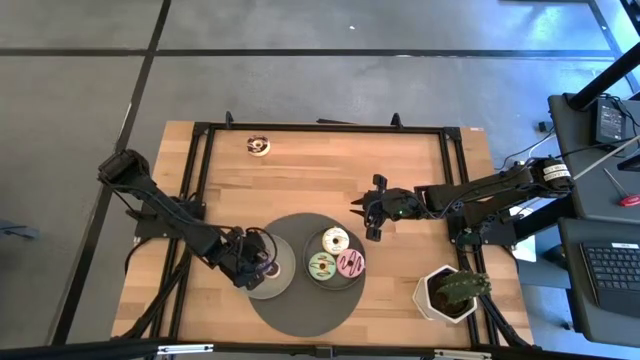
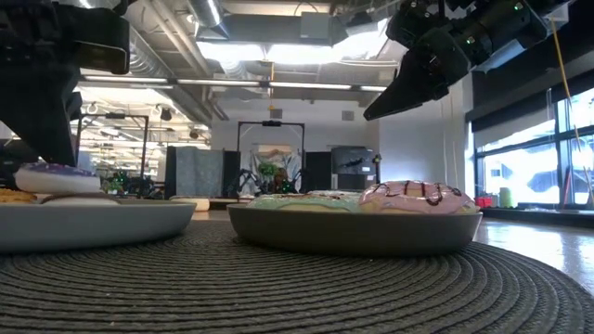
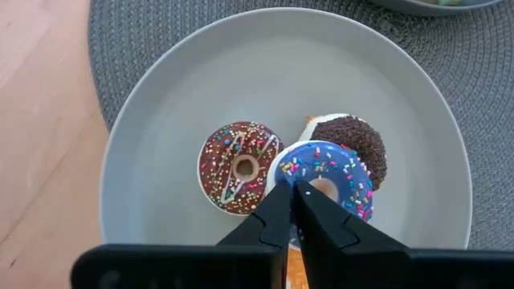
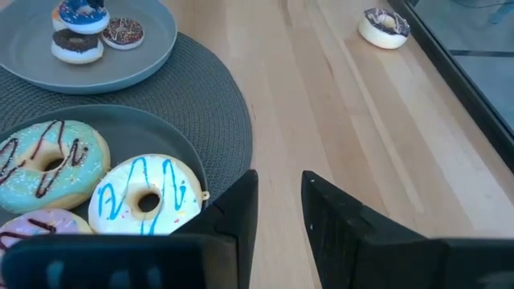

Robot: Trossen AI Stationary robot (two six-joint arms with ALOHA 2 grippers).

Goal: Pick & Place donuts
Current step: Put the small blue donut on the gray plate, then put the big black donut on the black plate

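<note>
- High view: left gripper (image 1: 262, 266) is low over the left plate (image 1: 284, 262), which sits on the round mat (image 1: 300, 305) on the bench (image 1: 320, 170). Right gripper (image 1: 366, 211) hangs over bare wood beside the mat, up from the right plate (image 1: 331, 281). That plate holds three donuts: white donut (image 1: 335, 240), green donut (image 1: 322, 266), pink donut (image 1: 351, 263). A stray donut (image 1: 259, 146) lies alone near the far edge, well apart. Plant pot (image 1: 447, 293) stands at the near right corner.
- Low view: right gripper (image 2: 390, 99) is in the air, clear of the right plate (image 2: 353, 232), nothing between its fingers. The pink donut (image 2: 418, 197) and green donut (image 2: 288, 200) show above the rim. On the left plate (image 2: 93, 223) a blue donut (image 2: 56, 176) sits on top of others.
- Left wrist view: left gripper (image 3: 295, 193) has its fingers pinched together, tips at the hole of the blue donut (image 3: 331, 172); can't tell if it grips. The blue one leans on a dark donut (image 3: 353, 140); a brown donut (image 3: 239, 167) lies flat just beside it, all on the left plate (image 3: 161, 96).
- Right wrist view: right gripper (image 4: 279, 183) is partly open, empty, above the wood beside the mat (image 4: 209, 120). White donut (image 4: 146, 195), green donut (image 4: 46, 163) and pink donut (image 4: 32, 229) are in the right plate (image 4: 152, 132); stray donut (image 4: 385, 26) is far off.
</note>
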